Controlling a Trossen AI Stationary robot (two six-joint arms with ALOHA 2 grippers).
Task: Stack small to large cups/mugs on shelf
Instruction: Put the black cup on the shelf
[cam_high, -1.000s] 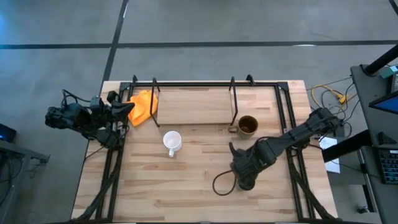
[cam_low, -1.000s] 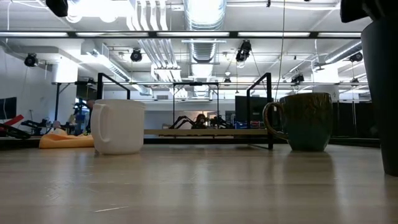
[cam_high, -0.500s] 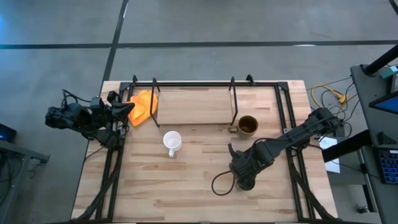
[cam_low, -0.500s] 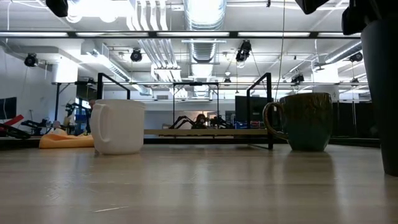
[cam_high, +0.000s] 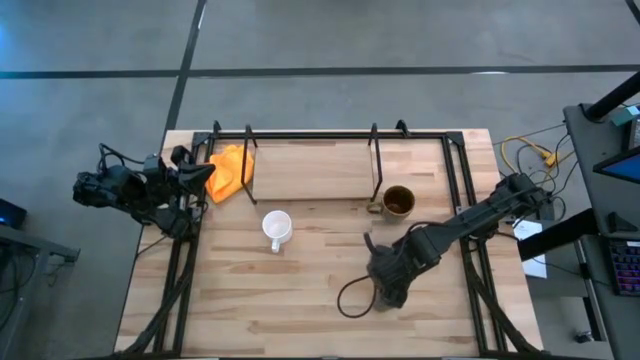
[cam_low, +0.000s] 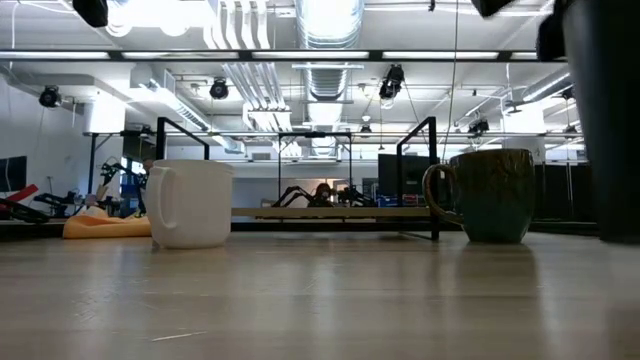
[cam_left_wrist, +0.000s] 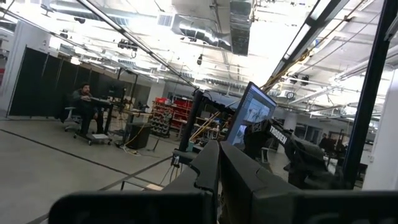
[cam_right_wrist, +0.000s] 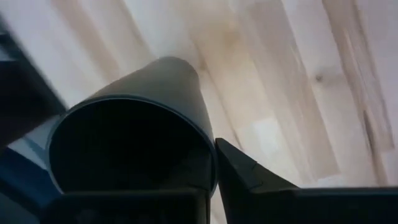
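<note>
My right gripper (cam_high: 388, 288) is clamped on the small black cup (cam_right_wrist: 134, 127), one finger (cam_right_wrist: 249, 171) pressed against its rim, low over the near part of the surface (cam_high: 300, 290). In the low view the black cup fills the right edge and its base can be seen, clear of the wood.

The brown mug (cam_high: 398, 201) stands upright just beyond my right gripper, beside the shelf's black rod; the shelf (cam_high: 310, 170) lies farther off, across the back of the surface. The white mug (cam_high: 277, 227) sits well to the left, just in front of the shelf.

My right arm is much the nearer to the brown mug. My left gripper (cam_high: 200, 172) waits at the left edge beside the orange cloth (cam_high: 232, 168), fingers together.
</note>
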